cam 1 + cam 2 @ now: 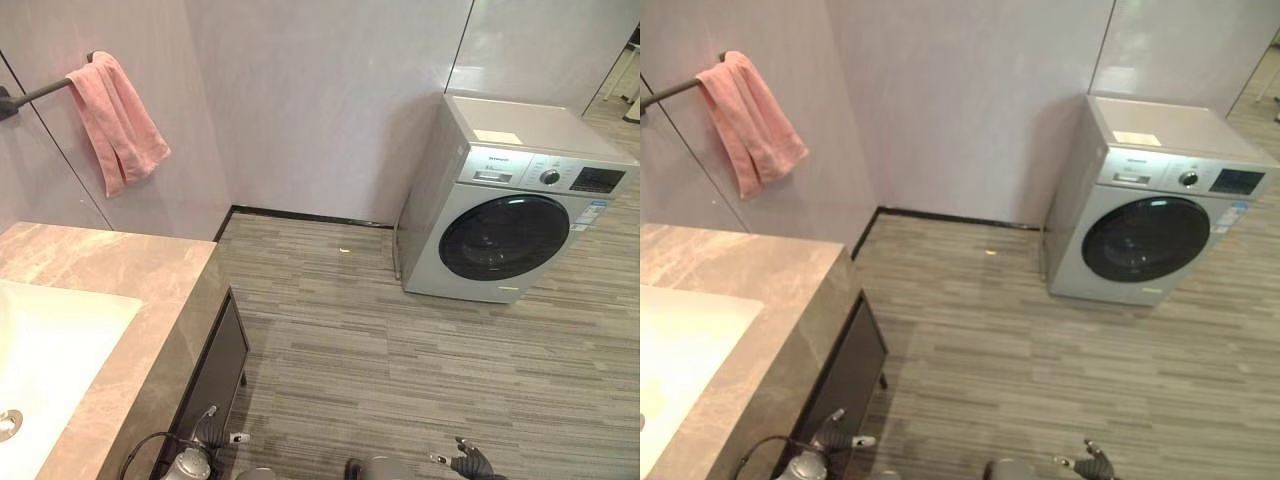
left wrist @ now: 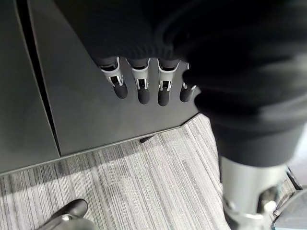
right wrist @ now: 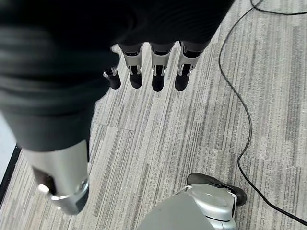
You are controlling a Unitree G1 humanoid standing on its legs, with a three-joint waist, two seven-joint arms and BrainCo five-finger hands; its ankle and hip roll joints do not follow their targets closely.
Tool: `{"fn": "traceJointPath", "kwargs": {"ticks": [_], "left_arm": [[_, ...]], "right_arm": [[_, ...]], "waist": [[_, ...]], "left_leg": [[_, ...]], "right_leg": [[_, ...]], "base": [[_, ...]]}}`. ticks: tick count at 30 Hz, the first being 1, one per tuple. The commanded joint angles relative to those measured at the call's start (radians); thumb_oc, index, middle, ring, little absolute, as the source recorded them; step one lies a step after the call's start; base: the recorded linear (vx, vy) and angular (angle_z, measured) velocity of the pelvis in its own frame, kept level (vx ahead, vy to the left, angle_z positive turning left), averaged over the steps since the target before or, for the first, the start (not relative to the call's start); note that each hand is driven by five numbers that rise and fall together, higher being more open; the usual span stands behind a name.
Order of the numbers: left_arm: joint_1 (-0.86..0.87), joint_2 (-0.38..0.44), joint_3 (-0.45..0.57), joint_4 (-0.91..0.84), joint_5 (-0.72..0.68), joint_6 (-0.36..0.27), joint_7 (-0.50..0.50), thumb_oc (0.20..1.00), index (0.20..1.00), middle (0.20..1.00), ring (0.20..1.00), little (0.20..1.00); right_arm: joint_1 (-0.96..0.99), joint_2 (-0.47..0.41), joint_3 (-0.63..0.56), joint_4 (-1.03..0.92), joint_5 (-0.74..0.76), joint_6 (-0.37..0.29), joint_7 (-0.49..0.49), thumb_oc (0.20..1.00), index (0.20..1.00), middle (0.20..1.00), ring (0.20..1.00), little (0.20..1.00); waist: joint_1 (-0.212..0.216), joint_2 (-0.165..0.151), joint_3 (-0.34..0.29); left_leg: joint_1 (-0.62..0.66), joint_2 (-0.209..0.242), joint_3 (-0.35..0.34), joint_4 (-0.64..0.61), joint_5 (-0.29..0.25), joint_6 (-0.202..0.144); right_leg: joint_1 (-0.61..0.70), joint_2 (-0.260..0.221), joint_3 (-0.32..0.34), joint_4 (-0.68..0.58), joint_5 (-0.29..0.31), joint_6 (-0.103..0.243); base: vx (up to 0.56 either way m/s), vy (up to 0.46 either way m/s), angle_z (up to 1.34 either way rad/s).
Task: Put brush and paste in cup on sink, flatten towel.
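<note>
A pink towel (image 1: 115,115) hangs bunched over a dark wall bar (image 1: 40,92) at the upper left, above the marble counter (image 1: 110,270) with its white sink basin (image 1: 50,350). My left hand (image 1: 205,432) hangs low beside the dark cabinet front, and its wrist view shows relaxed fingers (image 2: 139,88) holding nothing. At the bottom right, over the floor, my right hand (image 1: 470,462) is also down, its fingers (image 3: 156,76) relaxed and empty.
A silver front-loading washing machine (image 1: 505,205) stands against the back wall at the right. The dark vanity cabinet (image 1: 215,375) under the counter borders my left side. Grey striped flooring (image 1: 380,340) stretches between the cabinet and the machine.
</note>
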State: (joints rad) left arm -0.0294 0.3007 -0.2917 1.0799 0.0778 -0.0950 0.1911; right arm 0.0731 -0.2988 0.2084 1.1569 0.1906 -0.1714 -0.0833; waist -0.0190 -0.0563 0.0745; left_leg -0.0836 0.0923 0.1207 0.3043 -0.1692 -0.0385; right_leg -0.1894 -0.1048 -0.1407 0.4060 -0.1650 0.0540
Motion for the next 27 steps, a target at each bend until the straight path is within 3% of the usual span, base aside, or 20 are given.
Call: {"fn": "traceJointPath", "kwargs": {"ticks": [1, 3, 8, 9, 10, 13, 16, 18, 21, 23, 25, 26, 27], "left_arm": [[-0.026, 0.004, -0.003, -0.021, -0.016, -0.042, 0.007, 1.000, 1.000, 1.000, 1.000, 1.000], [-0.035, -0.013, -0.032, 0.032, 0.028, -0.043, 0.005, 1.000, 1.000, 1.000, 1.000, 1.000], [-0.027, -0.010, -0.063, 0.028, 0.094, -0.046, 0.012, 1.000, 1.000, 1.000, 1.000, 1.000], [-0.030, -0.005, -0.076, 0.021, 0.125, -0.043, 0.020, 1.000, 1.000, 1.000, 1.000, 1.000], [-0.029, 0.018, -0.093, -0.005, 0.176, -0.043, 0.039, 1.000, 1.000, 1.000, 1.000, 1.000], [-0.018, 0.029, -0.103, -0.017, 0.218, -0.041, 0.046, 1.000, 1.000, 1.000, 1.000, 1.000], [-0.021, 0.030, -0.099, 0.007, 0.240, -0.035, 0.060, 1.000, 1.000, 1.000, 1.000, 1.000], [-0.030, 0.022, -0.094, 0.027, 0.242, -0.036, 0.068, 1.000, 1.000, 1.000, 1.000, 1.000], [-0.041, 0.019, -0.100, 0.024, 0.256, -0.035, 0.076, 1.000, 1.000, 1.000, 1.000, 1.000], [-0.061, 0.013, -0.115, 0.017, 0.264, -0.027, 0.087, 1.000, 1.000, 1.000, 1.000, 1.000], [-0.069, 0.007, -0.115, 0.022, 0.257, -0.025, 0.092, 1.000, 1.000, 1.000, 1.000, 1.000], [-0.072, -0.003, -0.115, 0.037, 0.249, -0.027, 0.092, 1.000, 1.000, 1.000, 1.000, 1.000], [-0.076, 0.001, -0.128, 0.035, 0.255, -0.026, 0.086, 1.000, 1.000, 1.000, 1.000, 1.000]], "right_arm": [[-0.057, -0.034, 0.006, -0.007, -0.012, -0.017, -0.007, 1.000, 1.000, 1.000, 1.000, 1.000], [-0.083, -0.027, 0.018, 0.020, -0.053, -0.012, -0.025, 1.000, 1.000, 1.000, 1.000, 1.000], [-0.074, -0.025, 0.040, -0.056, -0.079, -0.017, -0.035, 1.000, 1.000, 1.000, 1.000, 1.000], [-0.075, -0.025, 0.047, -0.082, -0.079, -0.020, -0.035, 1.000, 1.000, 1.000, 1.000, 1.000], [-0.072, -0.025, 0.061, -0.142, -0.089, -0.025, -0.036, 1.000, 1.000, 1.000, 1.000, 1.000], [-0.062, -0.026, 0.071, -0.209, -0.093, -0.032, -0.037, 1.000, 1.000, 1.000, 1.000, 1.000], [-0.043, -0.033, 0.084, -0.267, -0.104, -0.039, -0.034, 1.000, 1.000, 1.000, 1.000, 1.000], [-0.034, -0.040, 0.091, -0.280, -0.132, -0.042, -0.045, 1.000, 1.000, 1.000, 1.000, 1.000], [-0.039, -0.045, 0.100, -0.278, -0.153, -0.039, -0.054, 1.000, 1.000, 1.000, 1.000, 1.000], [-0.040, -0.042, 0.086, -0.250, -0.119, -0.036, -0.060, 1.000, 1.000, 1.000, 1.000, 1.000], [-0.045, -0.041, 0.088, -0.233, -0.117, -0.034, -0.064, 1.000, 1.000, 1.000, 1.000, 1.000], [-0.047, -0.055, 0.105, -0.209, -0.140, -0.033, -0.059, 1.000, 1.000, 1.000, 1.000, 1.000], [-0.043, -0.066, 0.105, -0.201, -0.151, -0.034, -0.061, 1.000, 1.000, 1.000, 1.000, 1.000]], "waist": [[-0.007, 0.002, 0.002], [-0.007, 0.010, -0.005], [-0.015, 0.022, -0.005], [-0.018, 0.022, 0.014], [-0.024, 0.031, 0.040], [-0.032, 0.037, 0.051], [-0.050, 0.035, 0.051], [-0.066, 0.027, 0.039], [-0.073, 0.022, 0.039], [-0.092, 0.022, 0.028], [-0.093, 0.020, 0.021], [-0.088, 0.029, 0.004], [-0.085, 0.021, 0.008]], "left_leg": [[0.039, -0.055, 0.014, 0.001, 0.051, 0.041], [0.075, -0.077, 0.022, -0.068, 0.065, 0.051], [0.110, -0.105, 0.032, -0.136, 0.083, 0.068], [0.127, -0.120, 0.041, -0.145, 0.079, 0.084], [0.139, -0.115, 0.045, -0.153, 0.085, 0.095], [0.171, -0.115, 0.056, -0.176, 0.090, 0.097], [0.201, -0.122, 0.060, -0.207, 0.093, 0.091], [0.230, -0.126, 0.055, -0.227, 0.072, 0.074], [0.249, -0.122, 0.049, -0.216, 0.055, 0.063], [0.279, -0.103, 0.019, -0.189, 0.030, 0.044], [0.279, -0.098, 0.009, -0.179, 0.033, 0.041], [0.274, -0.064, -0.017, -0.113, 0.092, 0.008], [0.187, -0.017, -0.030, 0.069, 0.218, -0.032]], "right_leg": [[0.134, -0.005, -0.002, -0.106, 0.111, 0.054], [0.155, -0.010, 0.023, -0.150, 0.149, 0.070], [0.121, -0.025, 0.072, -0.109, 0.208, 0.094], [0.070, -0.034, 0.099, -0.015, 0.304, 0.115], [0.003, -0.028, 0.097, 0.089, 0.356, 0.117], [-0.058, -0.023, 0.069, 0.123, 0.352, 0.120], [-0.106, -0.023, 0.031, 0.039, 0.359, 0.124], [-0.114, -0.063, 0.004, -0.139, 0.387, 0.131], [-0.109, -0.063, 0.008, -0.198, 0.401, 0.135], [-0.099, -0.010, 0.056, -0.187, 0.344, 0.117], [-0.105, 0.009, 0.064, -0.168, 0.322, 0.102], [-0.069, 0.047, 0.035, -0.164, 0.261, 0.066], [-0.019, 0.065, 0.017, -0.193, 0.240, 0.032]], "base": [[0.07, 0.082, 0.03], [0.12, 0.179, 0.03], [0.06, 0.150, -0.26], [-0.01, 0.171, -0.25], [-0.01, 0.171, -0.48], [0.08, 0.105, -0.52], [0.15, 0.014, -0.34], [0.29, -0.088, 0.04], [0.24, -0.080, 0.04], [0.36, -0.134, 0.05], [0.32, -0.165, 0.73], [0.61, -0.419, 0.85], [0.52, -0.374, 0.48]]}}
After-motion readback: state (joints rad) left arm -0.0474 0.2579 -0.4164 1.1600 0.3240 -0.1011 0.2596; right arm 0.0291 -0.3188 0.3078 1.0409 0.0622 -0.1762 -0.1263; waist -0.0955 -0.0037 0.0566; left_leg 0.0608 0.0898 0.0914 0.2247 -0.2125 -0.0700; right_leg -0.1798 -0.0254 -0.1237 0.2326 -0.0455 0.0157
